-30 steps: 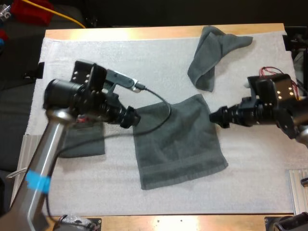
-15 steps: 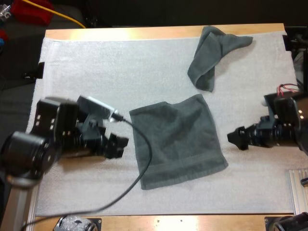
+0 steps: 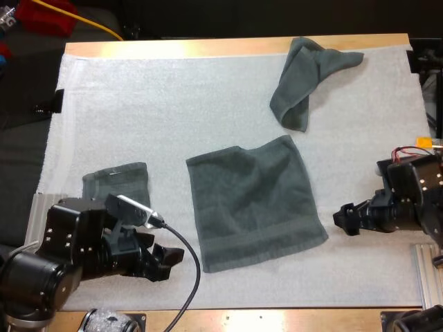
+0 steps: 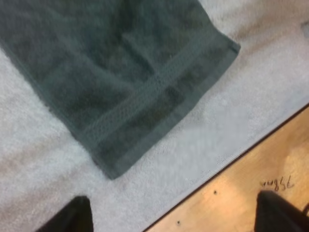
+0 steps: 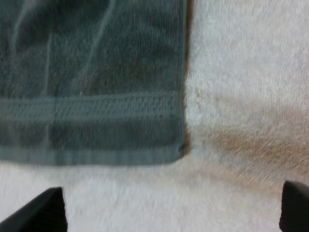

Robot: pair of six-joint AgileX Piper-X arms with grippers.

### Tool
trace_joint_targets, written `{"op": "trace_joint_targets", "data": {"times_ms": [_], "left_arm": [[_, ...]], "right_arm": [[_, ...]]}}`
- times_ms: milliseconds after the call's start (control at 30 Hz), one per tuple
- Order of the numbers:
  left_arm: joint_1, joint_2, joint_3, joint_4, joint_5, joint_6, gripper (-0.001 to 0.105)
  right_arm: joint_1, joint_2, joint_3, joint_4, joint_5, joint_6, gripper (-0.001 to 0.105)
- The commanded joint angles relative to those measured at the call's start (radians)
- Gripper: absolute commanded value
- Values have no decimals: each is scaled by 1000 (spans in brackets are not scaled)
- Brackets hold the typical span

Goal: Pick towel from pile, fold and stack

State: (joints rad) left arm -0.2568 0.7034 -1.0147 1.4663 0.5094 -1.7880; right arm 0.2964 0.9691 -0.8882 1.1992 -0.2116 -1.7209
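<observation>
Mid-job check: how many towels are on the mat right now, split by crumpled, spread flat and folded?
crumpled dark grey-green towel: 1
flat spread dark grey-green towel: 1
folded dark grey-green towel: 1
Total: 3

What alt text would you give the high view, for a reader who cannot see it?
A dark grey-green towel lies flat in the middle of the white mat, with the open left hand and open right hand on either side, neither touching it. A crumpled towel lies at the far right, a folded towel at the left.
</observation>
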Motion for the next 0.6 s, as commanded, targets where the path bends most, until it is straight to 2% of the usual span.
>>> {"op": "trace_joint_targets", "data": {"times_ms": [0,67,233,567], "left_arm": [[-4,-5,6,3,17,-10,66],[-4,-5,16,3,28,-10,66],[-4,-5,20,-3,28,-10,66],[-4,-5,20,-4,28,-10,66]], "right_arm": [[-28,-1,12,-29,6,17,83],[-84,8,44,-58,-18,36,83],[-178,56,111,-146,-176,118,83],[-189,213,231,-247,-319,184,83]]}}
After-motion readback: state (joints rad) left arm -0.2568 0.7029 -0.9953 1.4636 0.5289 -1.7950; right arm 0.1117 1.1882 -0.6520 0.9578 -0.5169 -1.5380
